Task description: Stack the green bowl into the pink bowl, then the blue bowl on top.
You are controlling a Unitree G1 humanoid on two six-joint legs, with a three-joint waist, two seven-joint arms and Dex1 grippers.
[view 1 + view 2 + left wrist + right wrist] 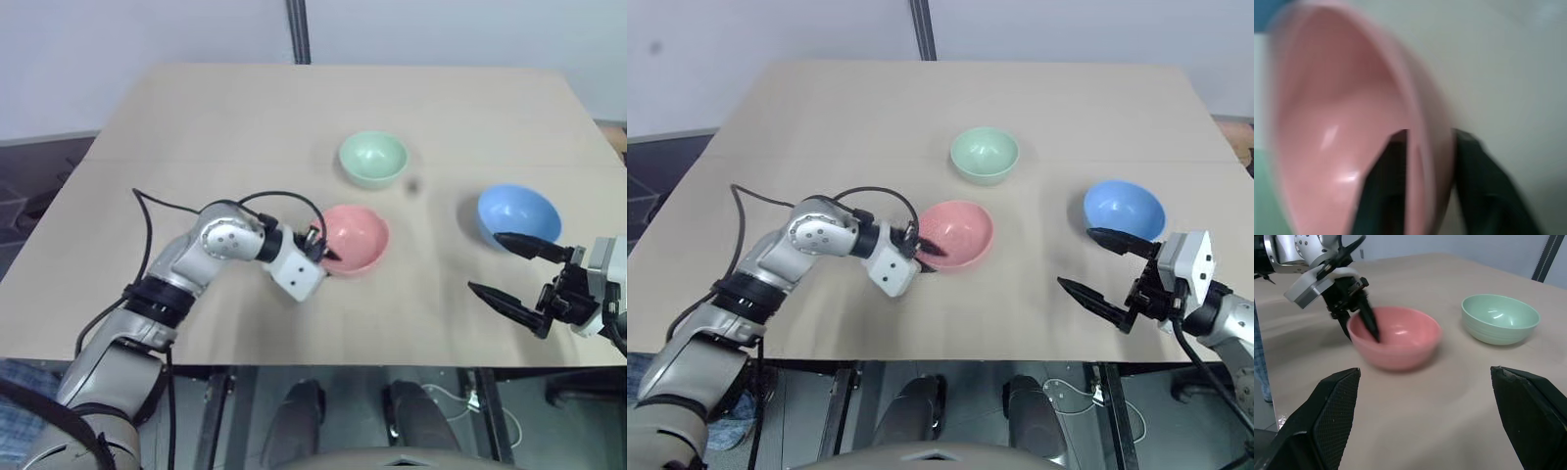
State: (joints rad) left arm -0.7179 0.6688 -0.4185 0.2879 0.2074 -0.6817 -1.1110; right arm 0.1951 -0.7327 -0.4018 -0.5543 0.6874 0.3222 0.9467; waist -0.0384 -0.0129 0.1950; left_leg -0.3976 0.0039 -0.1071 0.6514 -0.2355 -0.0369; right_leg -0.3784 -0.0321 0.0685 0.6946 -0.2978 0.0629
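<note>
Pink bowl (pixel 355 238) upright near middle of table (pixel 196 127), interior empty apart from one black finger of left gripper (pixel 323 247). Left gripper's fingers straddling near-left rim: one finger (pixel 1382 186) inside, other outside against outer wall, rim between them. Jaws parted about the rim's thickness; firm clamp or loose straddle not resolvable, so grip state undetermined. Bowl base appears flat on table in right wrist view.

Green bowl (pixel 373 158) upright, empty, farther back on table and slightly right of pink bowl; close to it but apart, bare tabletop between. Nothing nested in it, not nested in anything.

Blue bowl (pixel 519 215) toward right side of table, well apart from pink and green bowls. Upright, opening facing up; interior empty.

Right gripper (pixel 504 266) just in front of blue bowl, near table's front-right edge. Fingers spread wide, nothing between them. Upper fingertip overlapping blue bowl's near rim in head views; contact not confirmable. From right wrist view, both wide finger pads (pixel 1327 416) framing pink and green bowls across table.

All three bowls separate; no stacking done.
</note>
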